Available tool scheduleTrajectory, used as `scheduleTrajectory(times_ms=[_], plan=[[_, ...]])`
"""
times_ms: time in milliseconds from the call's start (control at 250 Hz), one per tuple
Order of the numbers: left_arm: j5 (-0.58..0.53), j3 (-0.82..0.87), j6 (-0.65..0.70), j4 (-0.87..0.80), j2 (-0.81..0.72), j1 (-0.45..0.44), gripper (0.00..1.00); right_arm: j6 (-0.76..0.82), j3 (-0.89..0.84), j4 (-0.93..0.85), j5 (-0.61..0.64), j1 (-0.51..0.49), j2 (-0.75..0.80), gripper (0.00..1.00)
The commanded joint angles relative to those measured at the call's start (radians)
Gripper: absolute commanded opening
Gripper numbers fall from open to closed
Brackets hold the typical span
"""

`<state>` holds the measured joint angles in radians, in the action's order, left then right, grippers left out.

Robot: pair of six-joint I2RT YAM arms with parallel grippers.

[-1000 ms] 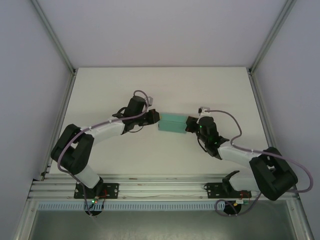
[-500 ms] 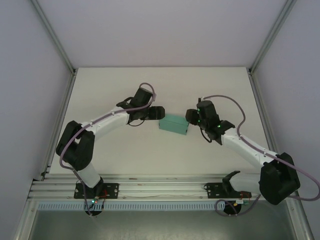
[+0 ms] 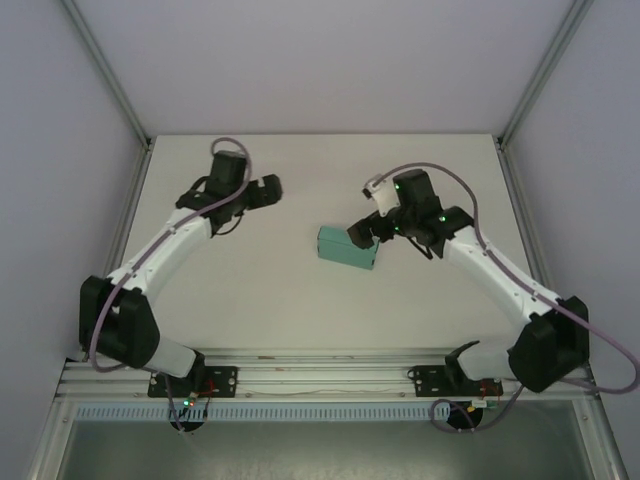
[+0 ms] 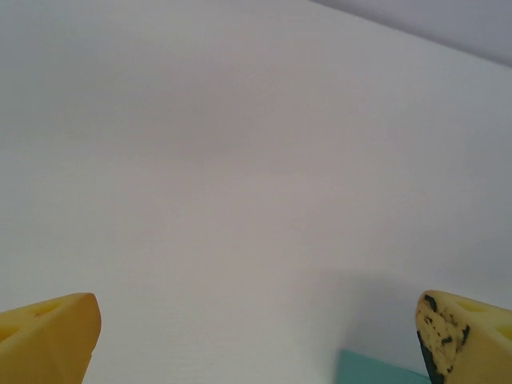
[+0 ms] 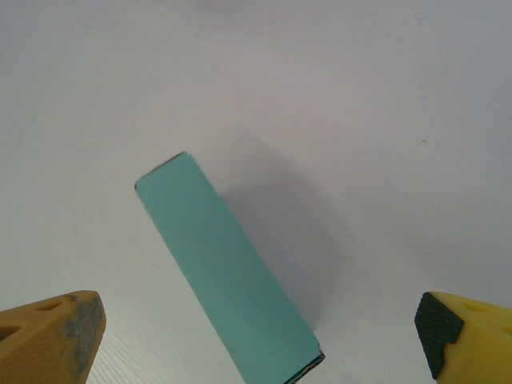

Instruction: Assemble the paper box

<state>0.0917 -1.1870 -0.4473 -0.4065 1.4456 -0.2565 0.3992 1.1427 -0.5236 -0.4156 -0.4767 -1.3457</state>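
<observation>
The paper box (image 3: 347, 248) is a closed teal-green rectangular box lying flat on the white table, free of both grippers. In the right wrist view the paper box (image 5: 228, 272) runs diagonally below the camera, between and beneath the yellow fingers (image 5: 52, 336). My right gripper (image 3: 365, 232) hovers over the box's right end; the right gripper (image 5: 258, 320) is open and holds nothing. My left gripper (image 3: 268, 188) is well to the box's left and farther back. The left gripper (image 4: 258, 320) is open over bare table, with a teal box corner (image 4: 376, 370) at the bottom edge.
The white table (image 3: 300, 300) is bounded by grey walls and aluminium frame posts (image 3: 110, 85). An aluminium rail (image 3: 320, 375) with both arm bases runs along the near edge.
Both grippers let go of the box ends and drew away. The left arm swung back and left; the right gripper rose above the box's right end. The box rests on the table.
</observation>
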Motion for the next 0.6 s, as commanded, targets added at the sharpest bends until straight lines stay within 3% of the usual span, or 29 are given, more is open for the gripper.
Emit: scheduleTrajectory(times_ms=[0,192,324,508,596], plan=[[-0.128,0.087,-0.017,-0.055,-0.047,0.048,1.0,0.329,0.101,-0.247,-0.053,-0.023,-0.094,1.0],[-0.137,0.268,-0.046,-0.006,-0.179,0.11,1.0,0.469,0.258,-0.375,0.083,-0.092,-0.303,1.0],[-0.161,0.321,-0.056,-0.024,-0.231,0.122,1.0,0.484,0.336,-0.394,0.156,-0.104,-0.431,0.98],[-0.185,0.347,-0.056,-0.043,-0.263,0.123,1.0,0.512,0.392,-0.377,0.17,-0.112,-0.534,0.85],[-0.183,0.357,-0.056,-0.044,-0.273,0.125,1.0,0.52,0.397,-0.367,0.179,-0.115,-0.551,0.72]])
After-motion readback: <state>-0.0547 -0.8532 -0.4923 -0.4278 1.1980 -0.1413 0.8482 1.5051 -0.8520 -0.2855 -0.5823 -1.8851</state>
